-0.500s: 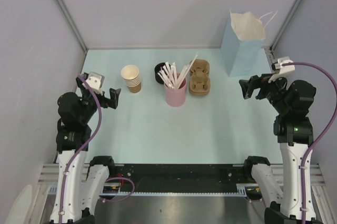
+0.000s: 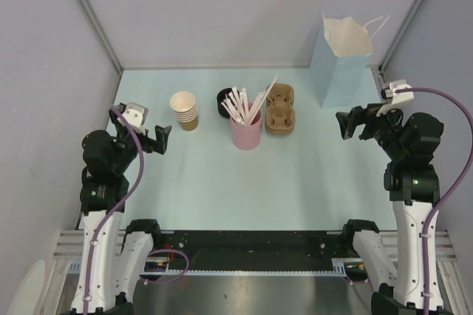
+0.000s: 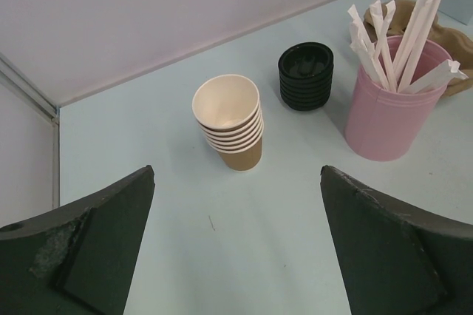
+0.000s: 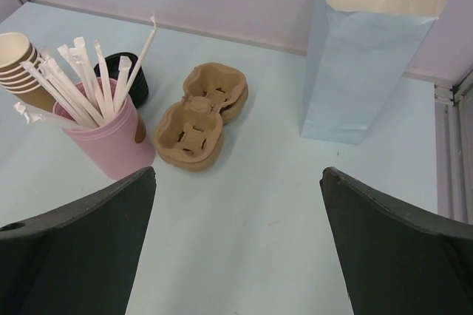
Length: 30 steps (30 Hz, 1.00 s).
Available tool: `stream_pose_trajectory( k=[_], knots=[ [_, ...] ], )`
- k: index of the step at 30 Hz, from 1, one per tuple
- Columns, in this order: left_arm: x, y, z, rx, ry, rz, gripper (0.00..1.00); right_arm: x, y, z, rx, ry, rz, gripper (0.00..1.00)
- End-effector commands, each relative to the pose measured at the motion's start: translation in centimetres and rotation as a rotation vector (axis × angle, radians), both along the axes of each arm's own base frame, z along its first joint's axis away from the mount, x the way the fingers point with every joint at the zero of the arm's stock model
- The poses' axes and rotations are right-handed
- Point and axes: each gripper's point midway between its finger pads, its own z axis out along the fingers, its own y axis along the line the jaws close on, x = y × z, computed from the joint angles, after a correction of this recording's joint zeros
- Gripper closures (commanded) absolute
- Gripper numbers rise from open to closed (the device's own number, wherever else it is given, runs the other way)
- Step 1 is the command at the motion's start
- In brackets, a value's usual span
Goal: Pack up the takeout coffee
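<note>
The takeout coffee as a single cup is out of view; only a stack of nested tan cups [image 2: 184, 109] [image 3: 230, 119] stands at the back left. My left gripper [image 2: 160, 138] [image 3: 237, 174] hovers open just left of and nearer than that stack, with bare table between its fingers. My right gripper [image 2: 344, 126] [image 4: 238, 173] hangs open at the right, facing the tan pulp cup carrier [image 2: 280, 109] [image 4: 199, 115], and holds nothing. A tall light-blue paper bag [image 2: 341, 60] [image 4: 366, 56] stands open at the back right.
A stack of black lids [image 2: 224, 100] [image 3: 306, 75] sits behind a pink cup of white stirrers [image 2: 246, 134] [image 3: 392, 108] at mid-table. Grey walls close in the left, back and right of the pale-blue table [image 2: 244, 189].
My left gripper has hardly moved. The right arm and the objects have not moved.
</note>
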Motion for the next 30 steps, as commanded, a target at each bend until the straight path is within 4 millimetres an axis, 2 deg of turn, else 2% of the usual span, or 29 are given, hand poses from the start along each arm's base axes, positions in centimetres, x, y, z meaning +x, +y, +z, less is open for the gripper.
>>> stream_pose_trajectory(
  k=[1,4,7,11,13,14,15,17,20,24,29,30],
  knots=[
    [0.2,-0.2,-0.1,0.03,-0.029,-0.032,0.0,0.1,-0.3,0.8,-0.029,-0.047,-0.009,0.0],
    [0.7,0.3,-0.5,0.039,-0.032,-0.006,0.0,0.3,-0.7,0.5,-0.037,-0.046,-0.024,0.0],
    [0.9,0.0,-1.0,0.067,-0.023,-0.038,0.0,0.6,-1.0,0.4,-0.046,-0.047,-0.038,0.0],
    [1.0,-1.8,-1.7,0.11,-0.022,-0.166,0.0,0.8,-1.0,0.0,-0.051,-0.043,-0.035,0.0],
    [1.5,-2.1,-1.4,0.128,-0.021,-0.191,0.0,0.9,-0.8,-0.5,-0.052,-0.036,-0.024,0.0],
    [2.3,-2.2,-2.4,0.134,0.022,-0.206,0.0,1.0,-0.8,-0.6,-0.053,-0.034,-0.022,0.0],
    [2.9,-2.0,-1.9,0.147,0.02,-0.197,0.0,1.0,-0.8,-0.6,-0.057,-0.038,-0.018,0.0],
    [4.4,-1.7,-3.0,0.156,0.065,-0.19,0.0,1.1,-0.9,-0.6,-0.062,-0.039,-0.024,0.0],
    [6.1,-1.5,-3.2,0.169,0.071,-0.186,0.0,1.1,-1.1,-0.6,-0.064,-0.04,-0.035,0.0],
    [7.3,-1.9,-4.0,0.181,0.087,-0.193,0.0,1.2,-1.3,-0.8,-0.061,-0.035,-0.039,0.0],
    [5.6,-6.6,-5.7,0.236,0.078,-0.378,0.0,1.4,-1.4,-1.0,-0.062,-0.034,-0.041,0.0],
    [5.0,-8.1,-5.9,0.253,0.068,-0.431,0.0,1.5,-1.4,-1.2,-0.062,-0.029,-0.041,0.0]
  ],
)
